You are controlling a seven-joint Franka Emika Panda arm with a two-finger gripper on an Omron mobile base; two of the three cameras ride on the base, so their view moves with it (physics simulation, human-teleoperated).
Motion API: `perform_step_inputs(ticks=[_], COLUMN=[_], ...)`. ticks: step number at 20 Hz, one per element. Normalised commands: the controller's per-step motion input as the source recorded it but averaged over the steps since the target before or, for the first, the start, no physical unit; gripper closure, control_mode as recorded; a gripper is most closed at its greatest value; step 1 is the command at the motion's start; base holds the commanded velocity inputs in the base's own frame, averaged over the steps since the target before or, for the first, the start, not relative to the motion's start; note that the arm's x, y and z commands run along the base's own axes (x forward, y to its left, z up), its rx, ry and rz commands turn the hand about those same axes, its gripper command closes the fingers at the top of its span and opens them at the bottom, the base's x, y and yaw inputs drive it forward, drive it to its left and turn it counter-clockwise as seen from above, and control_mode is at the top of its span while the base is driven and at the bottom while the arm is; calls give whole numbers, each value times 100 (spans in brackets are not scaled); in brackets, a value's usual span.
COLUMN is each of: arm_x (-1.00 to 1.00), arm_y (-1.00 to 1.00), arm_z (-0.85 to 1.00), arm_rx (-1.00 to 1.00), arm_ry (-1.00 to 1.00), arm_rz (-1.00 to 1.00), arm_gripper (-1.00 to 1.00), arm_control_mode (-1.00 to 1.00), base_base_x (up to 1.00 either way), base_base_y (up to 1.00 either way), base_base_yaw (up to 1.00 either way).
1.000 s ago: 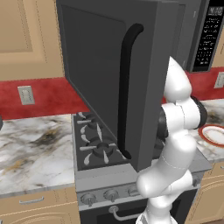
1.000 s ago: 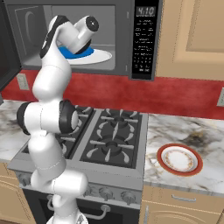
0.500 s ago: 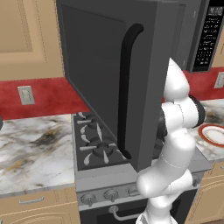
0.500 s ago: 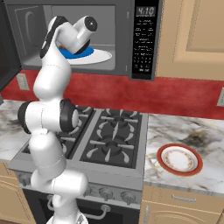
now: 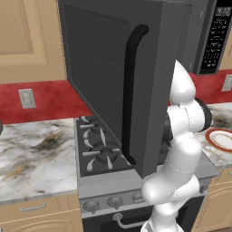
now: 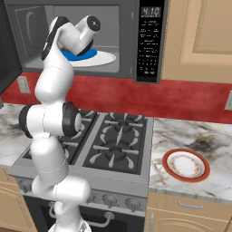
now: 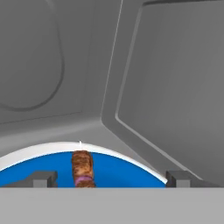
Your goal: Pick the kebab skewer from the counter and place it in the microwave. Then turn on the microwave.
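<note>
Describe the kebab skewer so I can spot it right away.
Find the dark grey microwave above the stove, door swung open. Inside lies a blue plate; the kebab skewer lies on it between the tips of the open claw. It is the lone brown chunky stick on the blue.

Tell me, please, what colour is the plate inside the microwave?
The plate under the kebab skewer is blue, clearest in the hand view.
</note>
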Motion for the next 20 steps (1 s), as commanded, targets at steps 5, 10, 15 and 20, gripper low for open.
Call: perform_step_inputs(ticks=[5,10,15,20], arm_x=[-8,-16,-27,-30], arm_y=[-4,0,0,-2], arm_z=[0,0,0,-3], arm_rx=[0,0,1,6], arm_ry=[0,0,-1,0], arm_rz=[0,-5,-8,-11], arm_gripper=[-100,-100,-100,-100], arm_control_mode=[-100,-100,-100,-100], base_base_x=[0,0,0,0], base_base_y=[0,0,0,0], base_base_yaw=[0,0,0,0])
